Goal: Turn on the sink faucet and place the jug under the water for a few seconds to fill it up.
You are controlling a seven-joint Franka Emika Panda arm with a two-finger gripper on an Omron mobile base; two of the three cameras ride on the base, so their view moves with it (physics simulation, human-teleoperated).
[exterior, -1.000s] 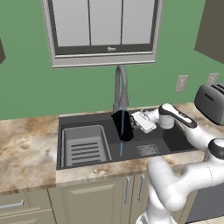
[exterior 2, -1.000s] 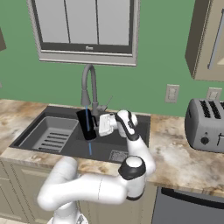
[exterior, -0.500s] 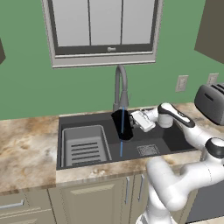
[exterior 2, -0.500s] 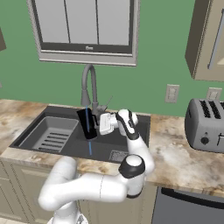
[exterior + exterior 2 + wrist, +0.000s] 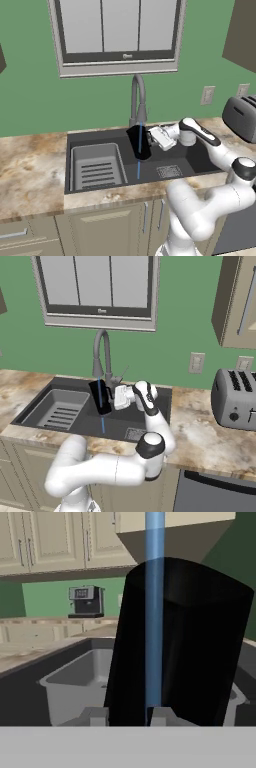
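Note:
The sink faucet (image 5: 138,95) (image 5: 101,351) arches over the dark sink (image 5: 200,160) (image 5: 150,426). A thin blue stream of water (image 5: 138,167) (image 5: 103,426) falls from its nozzle. The black jug (image 5: 138,142) (image 5: 101,397) hangs tilted in that stream, above the basin floor. My gripper (image 5: 152,136) (image 5: 114,397) reaches in from the right and is shut on the jug's side. In the hand view the jug (image 5: 200,652) looms close, with the water (image 5: 154,612) running down across its front and my gripper (image 5: 127,716) at its base.
A ribbed grey tray insert (image 5: 97,167) (image 5: 60,411) fills the sink's left half. A silver toaster (image 5: 242,117) (image 5: 235,398) stands on the marble counter (image 5: 30,170) to the right. A window sits above the faucet. A coffee machine (image 5: 86,602) stands on a far counter.
The jug has edged slightly to the left in my grip. The water keeps running and the arm is otherwise almost still.

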